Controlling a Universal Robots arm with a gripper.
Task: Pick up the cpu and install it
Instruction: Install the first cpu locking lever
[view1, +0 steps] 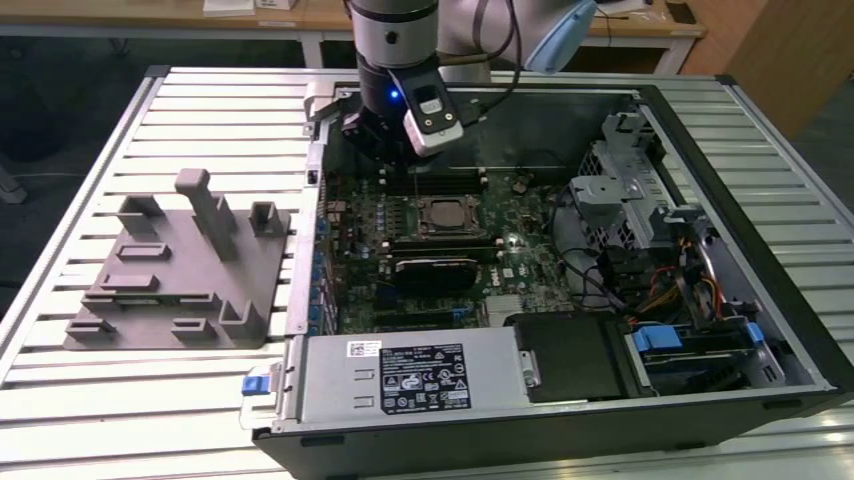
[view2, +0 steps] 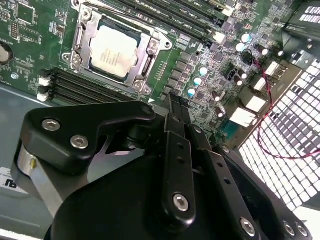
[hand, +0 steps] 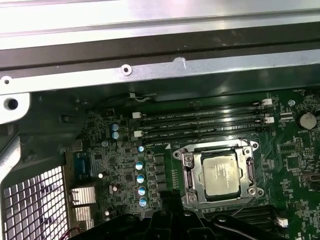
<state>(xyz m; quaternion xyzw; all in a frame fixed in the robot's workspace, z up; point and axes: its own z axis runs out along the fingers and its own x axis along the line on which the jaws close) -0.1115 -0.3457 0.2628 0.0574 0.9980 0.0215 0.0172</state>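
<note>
The cpu (view1: 442, 214) is a small square chip with a pale metal top. It lies flat in the socket frame on the green motherboard (view1: 527, 215), and both wrist views show it there (view2: 113, 50) (hand: 220, 172). My gripper (view1: 396, 163) hangs above the board, toward the exterior view's left and rear of the socket, apart from the chip. In the second wrist view its black fingers (view2: 175, 145) lie pressed together, and the gripper (view2: 176, 102) holds nothing. The tip of the gripper (hand: 162, 199) points at the board beside the socket.
The open computer case (view1: 787, 330) surrounds the board, with its metal wall close behind the arm. Memory slots (hand: 200, 122) run beside the socket. A silver box (view1: 407, 375) sits at the case front. A grey plastic fixture (view1: 180, 265) stands on the slatted table at the exterior view's left.
</note>
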